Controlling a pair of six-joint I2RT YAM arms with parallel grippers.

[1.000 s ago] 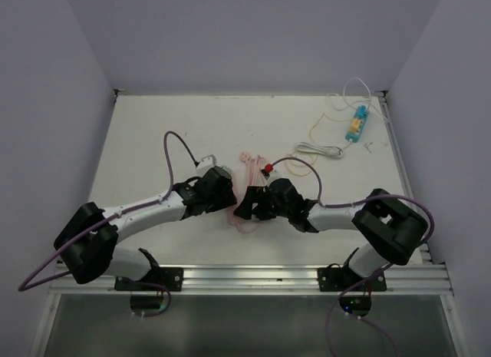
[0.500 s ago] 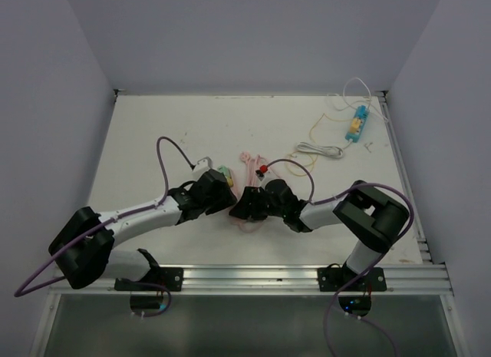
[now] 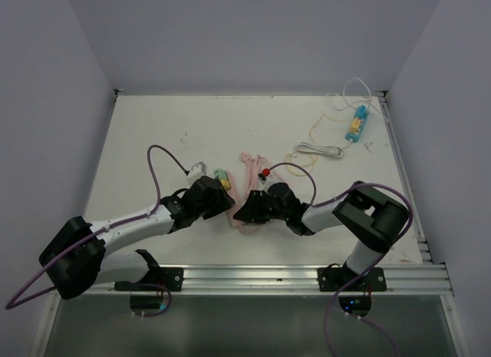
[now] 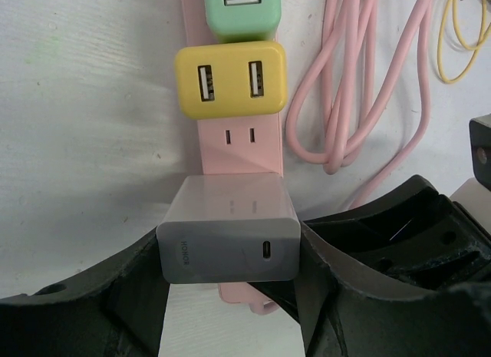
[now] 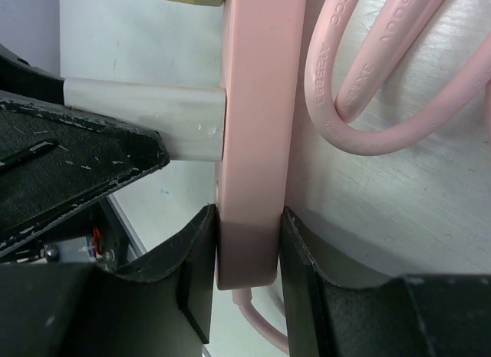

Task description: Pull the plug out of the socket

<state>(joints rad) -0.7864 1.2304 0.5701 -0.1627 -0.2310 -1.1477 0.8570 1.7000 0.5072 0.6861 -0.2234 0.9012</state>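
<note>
The plug (image 4: pixel 227 238), a grey-white charger block, sits on the pink socket strip (image 4: pixel 239 146), and my left gripper (image 4: pixel 229 253) is shut on its two sides. In the right wrist view the plug (image 5: pixel 153 119) still meets the face of the strip (image 5: pixel 257 104). My right gripper (image 5: pixel 247 246) is shut on the strip's near end, where its cord leaves. From above, the left gripper (image 3: pixel 222 194) and the right gripper (image 3: pixel 241 211) meet at the table's middle, hiding part of the strip.
A yellow adaptor (image 4: pixel 230 79) and a green adaptor (image 4: pixel 244 11) occupy the strip beyond the plug. The pink cord (image 4: pixel 345 104) lies looped to its right. A blue-and-yellow power strip (image 3: pixel 355 123) with white and yellow cables lies at the back right.
My right gripper has closed on the end of the pink strip. The left arm has swung a little to the left, so the green and yellow adaptors now show from above.
</note>
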